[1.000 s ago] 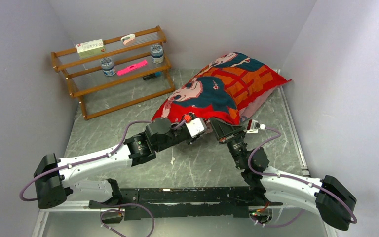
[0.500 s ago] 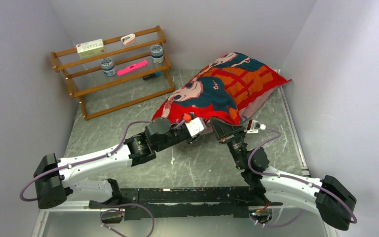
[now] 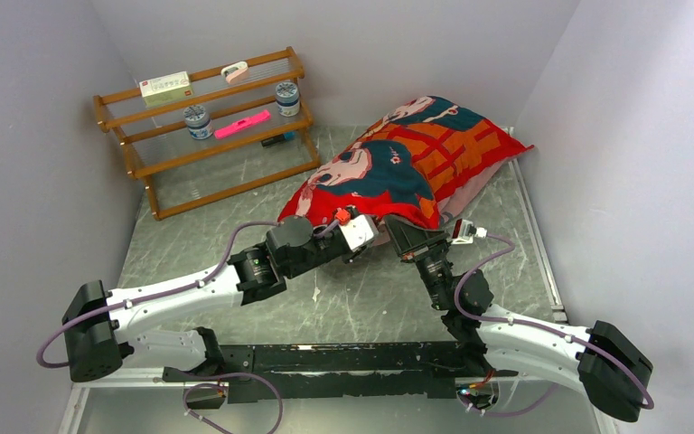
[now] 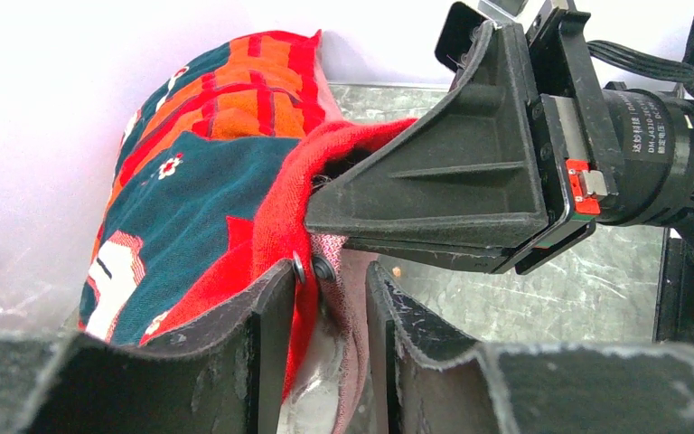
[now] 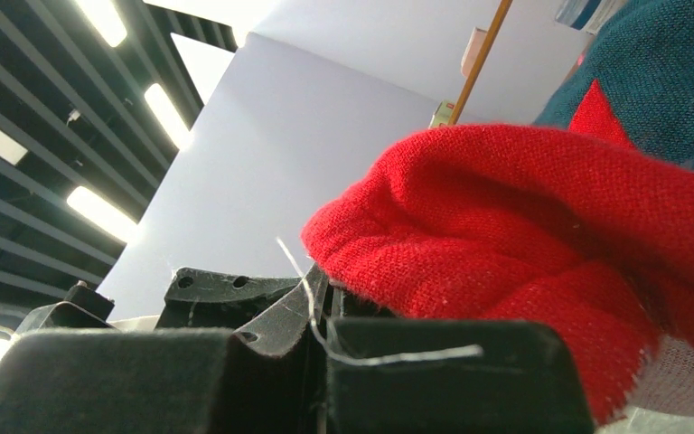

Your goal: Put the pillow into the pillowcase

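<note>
At the pillowcase [image 4: 208, 172] hem — right end effector [image 4: 312, 212] (label [image 4: 640, 136] "DM-J43…") closed, left end effector [image 4: 328, 289] straddling, grip unclear.

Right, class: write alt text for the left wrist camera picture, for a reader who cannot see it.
A plump red fabric pillowcase with teal and orange print lies on a grey marbled table, its hem between the two dark fingers of the left gripper at the bottom. From the right, the black wedge-shaped right gripper, shut, pinches the same hem higher up.
</note>
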Robot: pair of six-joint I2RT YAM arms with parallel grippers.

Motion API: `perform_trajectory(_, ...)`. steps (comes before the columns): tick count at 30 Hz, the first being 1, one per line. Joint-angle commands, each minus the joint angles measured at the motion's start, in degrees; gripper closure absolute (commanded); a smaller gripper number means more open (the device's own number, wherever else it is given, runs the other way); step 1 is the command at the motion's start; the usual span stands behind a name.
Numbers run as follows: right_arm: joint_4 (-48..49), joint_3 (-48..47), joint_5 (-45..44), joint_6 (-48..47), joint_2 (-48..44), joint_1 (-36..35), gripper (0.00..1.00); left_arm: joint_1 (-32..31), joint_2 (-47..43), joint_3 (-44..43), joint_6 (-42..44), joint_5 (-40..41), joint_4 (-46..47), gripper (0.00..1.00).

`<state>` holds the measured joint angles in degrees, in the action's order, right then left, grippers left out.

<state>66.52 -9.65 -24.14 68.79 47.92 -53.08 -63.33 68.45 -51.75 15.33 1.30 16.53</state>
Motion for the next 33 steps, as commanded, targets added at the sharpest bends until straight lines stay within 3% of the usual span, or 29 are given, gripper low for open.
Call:
perform_trajectory(1,8.8,-1.8,0.1,1.2,-1.4,-0.4,1.00,-0.7,0.7,-0.3,0.5,0.6,3.3,0.61)
perform_trajectory(10,9.0,-1.4,0.0,1.3,-1.8,-0.4,1.00,-1.0,0.4,0.5,1.2,1.3,3.3,0.69)
perform_trajectory(21,10.1,-0.8,-0.1,1.8,-1.2,-0.4,1.00,-1.5,0.6,1.0,1.6,1.3,4.9,0.86)
perform_trajectory(24,10.3,-0.8,0.1,2.0,-0.9,-0.3,1.00,-1.6,0.5,1.2,1.4,1.3,5.8,0.95)
perform_trajectory(33,11.1,0.1,0.6,2.8,-0.1,-0.4,1.00,-1.8,0.1,0.6,1.0,2.0,5.6,0.95)
